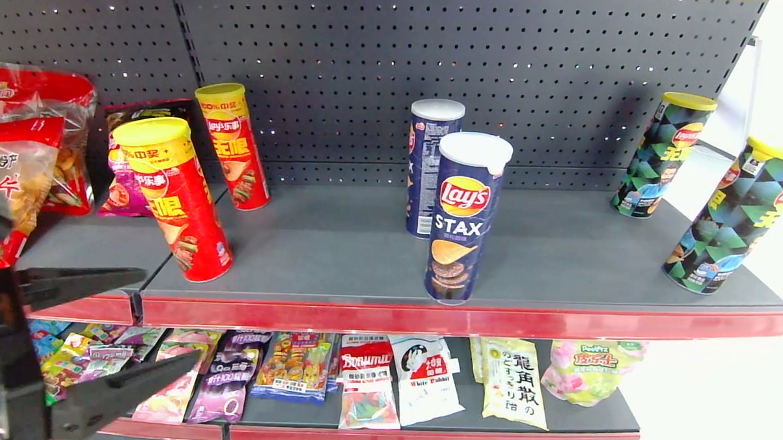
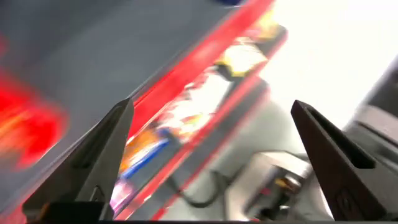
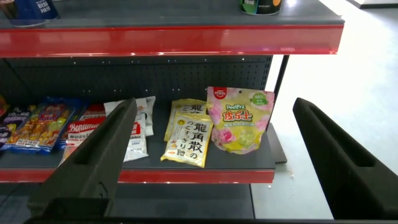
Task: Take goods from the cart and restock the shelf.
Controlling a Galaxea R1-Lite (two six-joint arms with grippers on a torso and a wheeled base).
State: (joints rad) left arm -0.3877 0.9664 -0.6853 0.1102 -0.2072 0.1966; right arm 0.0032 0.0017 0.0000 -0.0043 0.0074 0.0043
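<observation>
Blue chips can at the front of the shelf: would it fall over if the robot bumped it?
Probably. The blue can is tall and narrow, standing upright close to the front edge of the shelf, so a bump up high would likely tip it. Being round, it could then roll. It looks like a stiff tube, unlikely to squash.

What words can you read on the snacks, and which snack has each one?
"Lay's" and "STAX": front blue can.
"无限": rear red can.
"White Rabbit": white bag on the lower shelf.
"龍角散": yellow bag beside it.
The rest of the print is too small or blurred to read.
</observation>
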